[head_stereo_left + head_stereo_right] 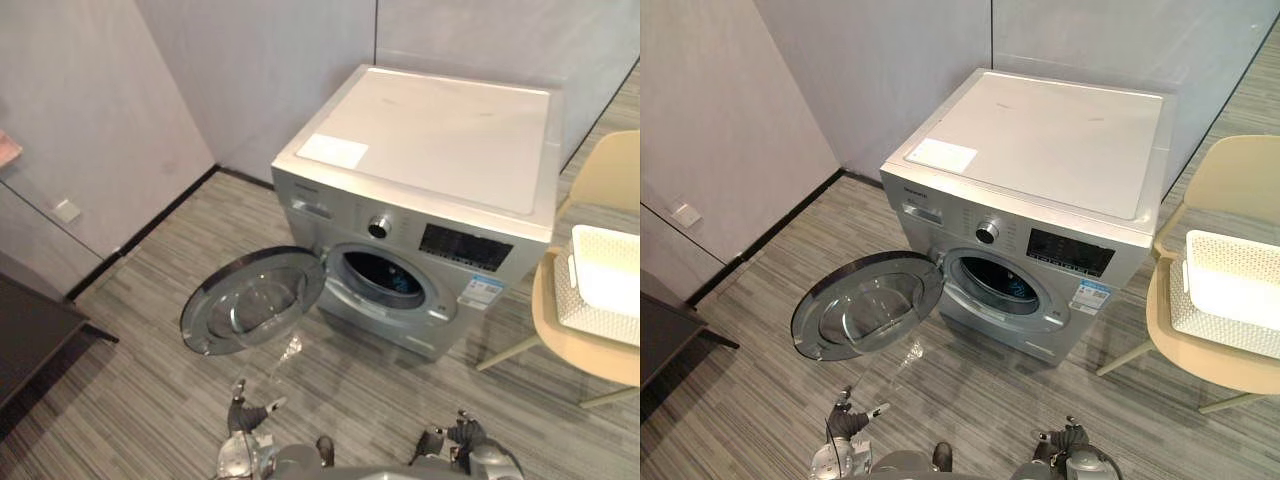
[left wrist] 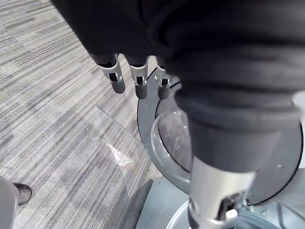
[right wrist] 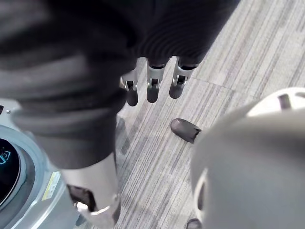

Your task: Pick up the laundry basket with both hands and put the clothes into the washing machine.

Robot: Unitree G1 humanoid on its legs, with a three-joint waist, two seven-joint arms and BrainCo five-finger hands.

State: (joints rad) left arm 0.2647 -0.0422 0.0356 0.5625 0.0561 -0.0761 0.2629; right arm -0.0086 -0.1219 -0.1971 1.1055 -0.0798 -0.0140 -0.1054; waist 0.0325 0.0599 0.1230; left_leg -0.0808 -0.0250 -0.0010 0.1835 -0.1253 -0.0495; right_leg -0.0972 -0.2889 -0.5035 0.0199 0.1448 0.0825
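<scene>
Beige chair (image 1: 578, 352), white laundry basket (image 1: 603, 298) atop.

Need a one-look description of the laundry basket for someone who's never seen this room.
Find the silver washing machine with its round door swung open. To the robot's right of it stands a beige chair, and the laundry basket sits on that chair's seat. It is white with perforated walls, unlike the smooth chair under it.

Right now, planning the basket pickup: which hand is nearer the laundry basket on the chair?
Right. The right hand is low before the washing machine, the laundry basket off to its right on the chair; the left hand is farther, below the open door.
</scene>
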